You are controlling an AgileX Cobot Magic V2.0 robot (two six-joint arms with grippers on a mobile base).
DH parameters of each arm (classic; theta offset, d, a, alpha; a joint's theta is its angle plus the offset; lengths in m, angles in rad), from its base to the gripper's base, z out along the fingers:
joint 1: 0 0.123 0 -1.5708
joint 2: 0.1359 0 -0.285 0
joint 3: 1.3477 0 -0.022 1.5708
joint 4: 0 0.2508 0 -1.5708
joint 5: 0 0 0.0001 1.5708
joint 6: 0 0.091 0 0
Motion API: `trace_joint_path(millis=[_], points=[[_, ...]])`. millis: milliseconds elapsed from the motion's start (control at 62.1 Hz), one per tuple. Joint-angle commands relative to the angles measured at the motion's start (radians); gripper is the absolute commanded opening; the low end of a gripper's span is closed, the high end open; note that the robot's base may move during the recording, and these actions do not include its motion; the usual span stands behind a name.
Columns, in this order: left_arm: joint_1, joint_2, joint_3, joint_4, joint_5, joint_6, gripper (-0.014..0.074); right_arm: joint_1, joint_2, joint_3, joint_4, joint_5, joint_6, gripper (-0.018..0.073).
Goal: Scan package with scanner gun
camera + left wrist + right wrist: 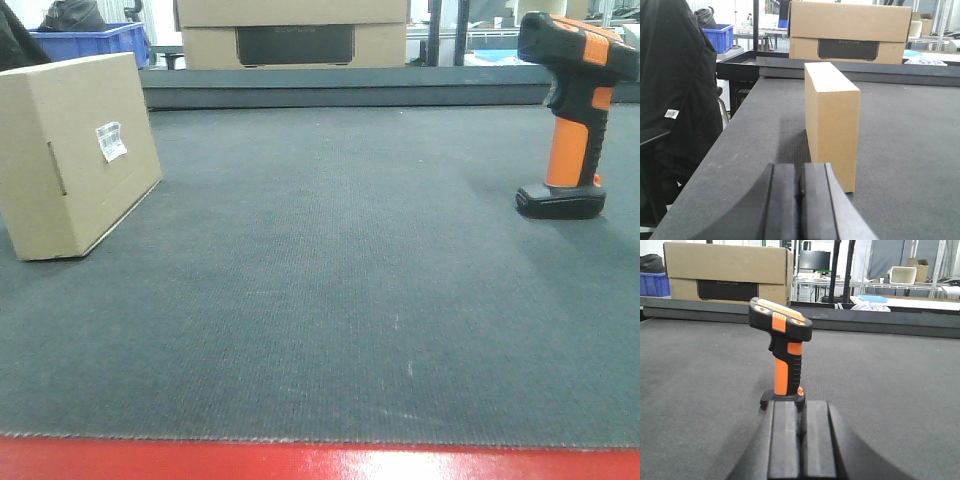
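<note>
The orange-and-black plastic scanner gun [575, 120] stands upright on the right of the dark grey table [330, 290], well apart from the tan cardboard package [75, 150] — the right gripper [801, 440] and left gripper [801, 200] both sit fully closed, so an unopened approach would likely topple it.

Bright, even indoor light casts a soft shadow beside the package [832, 120]; the far background is blown out.

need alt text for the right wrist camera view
An orange and black scanner gun stands upright on its base on a dark grey table mat, just ahead of the right gripper, which is shut and empty at the bottom of the frame. A large cardboard box sits beyond the far edge.
</note>
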Motion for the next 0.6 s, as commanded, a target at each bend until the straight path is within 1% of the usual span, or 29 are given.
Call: trace_joint_path(millis=[0,193,257,338,370,402,451,531,579], points=[[0.001,-0.003,-0.003,0.001,-0.020,0.000,-0.0111,-0.003,-0.003,0.000,-0.002,-0.022,-0.003,-0.0169],[0.001,-0.003,-0.003,0.001,-0.020,0.000,-0.0111,-0.003,-0.003,0.000,-0.002,-0.022,-0.003,-0.0169],[0.001,-0.003,-0.003,0.006,-0.048,0.000,-0.0111,-0.003,-0.003,0.000,-0.002,-0.022,-0.003,-0.0169],[0.001,-0.003,-0.003,0.011,-0.109,0.000,-0.0111,-0.003,-0.003,0.000,-0.002,-0.022,-0.003,-0.0169],[0.001,-0.003,-0.003,0.011,-0.082,0.000,-0.0111,-0.003,-0.003,0.000,-0.002,-0.022,-0.003,-0.0169],[0.001,-0.003,-0.019,0.009,-0.011,0.000,-0.0111,-0.003,-0.003,0.000,-0.002,-0.022,-0.003,-0.0169],[0.001,-0.003,-0.058,-0.005,0.062,0.000,-0.0111,-0.003,-0.003,0.000,-0.002,-0.022,-0.003,-0.0169],[0.001,0.040,-0.124,-0.049,0.105,0.000,-0.0111,-0.003,-0.003,0.000,-0.002,-0.022,-0.003,-0.0169],[0.001,0.083,-0.174,-0.049,0.131,0.000,-0.0111,-0.003,-0.003,0.000,-0.002,-0.022,-0.003,-0.0169]])
